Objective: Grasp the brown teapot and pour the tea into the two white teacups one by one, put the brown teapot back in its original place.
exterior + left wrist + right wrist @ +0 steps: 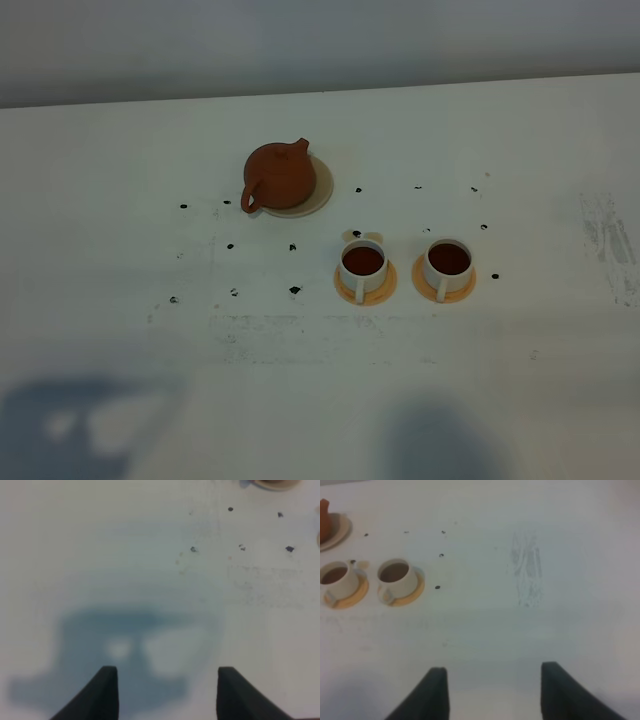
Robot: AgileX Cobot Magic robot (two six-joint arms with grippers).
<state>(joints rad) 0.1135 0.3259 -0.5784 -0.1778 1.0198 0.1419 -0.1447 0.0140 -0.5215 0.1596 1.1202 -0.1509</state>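
White bench (120,330) throughout, speckled with small dark marks, a scuffed patch to the right. I see the brown teapot (279,175) sitting upright on its cream saucer (318,192), the original place, loop handle toward the near-left. Nearer and to the right stand the two white teacups, left cup (362,266) and right cup (448,264), each on an orange saucer. Both show dark liquid, so I judge pouring done and the pot returned.

Left pincer (167,690): fingers spread, nothing between them, bare bench below, well apart from the pot. Right pincer (494,692): likewise spread and empty, the cups some way off to its left.

Risks as I read them:
- Both cups look full; any bump to a saucer would slop tea onto the bench.
- Right arm has the cups off to its left; a leftward sweep instead of a straight retreat could clip the nearer cup.
- Teapot sits slightly off-centre on its saucer, overhanging on the handle side; a nudge could tip it off the rim.
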